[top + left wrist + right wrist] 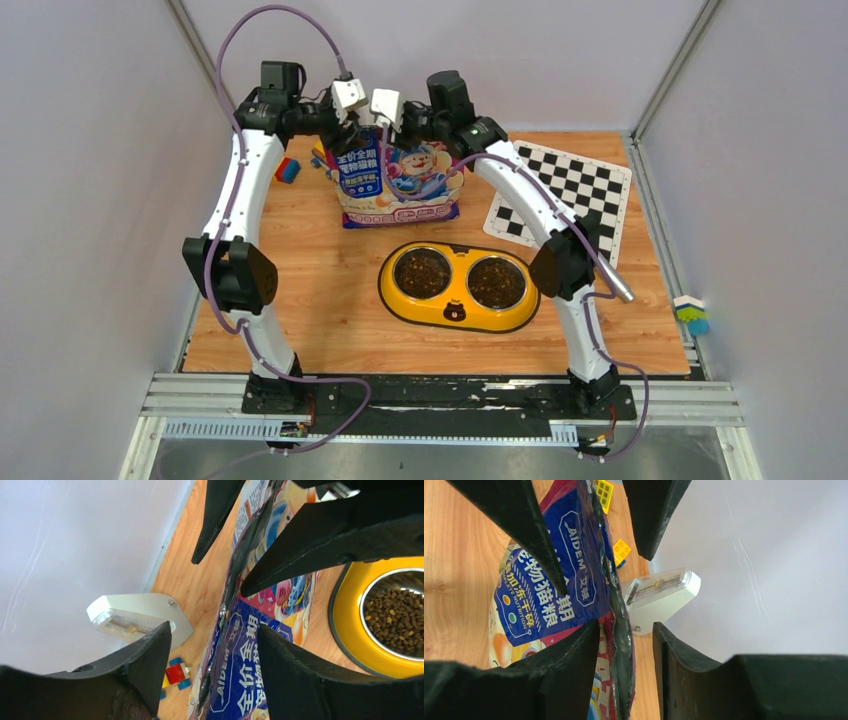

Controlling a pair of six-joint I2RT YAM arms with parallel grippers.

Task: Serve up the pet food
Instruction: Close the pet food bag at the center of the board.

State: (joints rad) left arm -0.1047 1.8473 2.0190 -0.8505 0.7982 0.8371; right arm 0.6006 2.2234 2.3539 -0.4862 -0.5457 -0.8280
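The glossy cat-food bag [400, 180] stands upright at the back of the table, its top edge open in a narrow slit. My left gripper [352, 130] [214, 627] is open and straddles the bag's top edge [235, 655] near its left corner. Beside it my right gripper [392, 135] [626, 625] is open too, with the bag's edge [616, 630] loose between its fingers. Pet food [422, 272] fills both steel bowls of the yellow feeder [455, 315] in front of the bag. One bowl of kibble [395, 615] shows in the left wrist view.
A clear plastic scoop [135, 620] [659, 595] lies behind the bag by the back wall. Toy bricks [288, 170] [175, 674] [621, 550] lie at the back left. A checkerboard [565, 190] covers the back right. A small coloured block [690, 315] sits off the table's right edge.
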